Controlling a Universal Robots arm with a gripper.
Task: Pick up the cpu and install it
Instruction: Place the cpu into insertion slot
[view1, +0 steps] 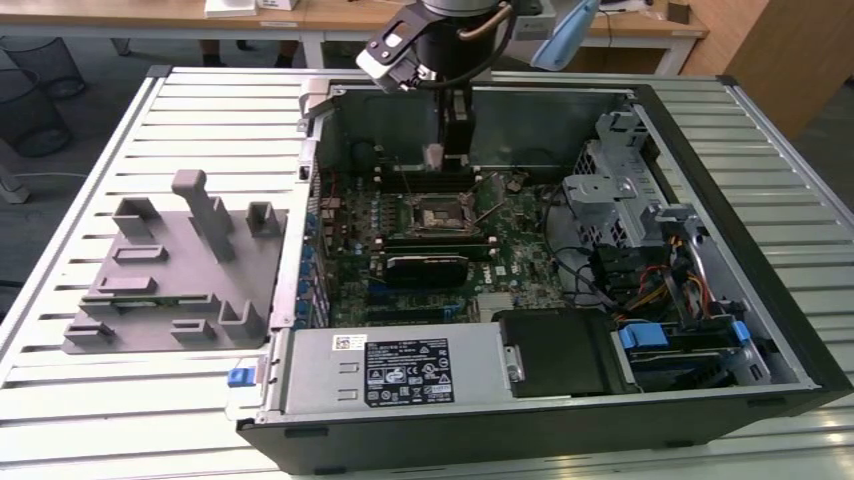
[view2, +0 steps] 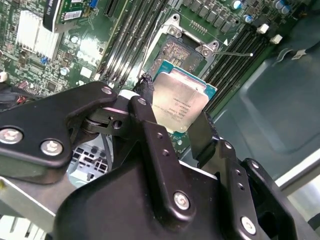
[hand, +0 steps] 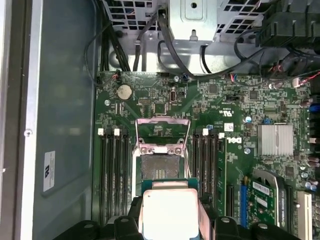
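Note:
The cpu (hand: 169, 212) is a flat square chip with a silvery-white top, and my gripper (hand: 170, 216) is shut on it, one black finger on each of two opposite edges. In the second wrist view the cpu (view2: 181, 102) hangs tilted just above the open motherboard socket (view2: 177, 52), apart from it. The socket (hand: 160, 169) lies bare between the memory slots, its metal load plate (hand: 162, 134) folded back. Seen from the exterior view, my gripper (view1: 450, 152) reaches down into the open computer case, a little behind the socket (view1: 441, 213).
The case's walls (view1: 694, 180) surround the motherboard. A drive cage and cables (view1: 627, 250) fill the exterior view's right side, and a power supply (view1: 400, 370) sits at the front. A grey fixture block (view1: 174, 270) rests on the slatted table at the exterior view's left.

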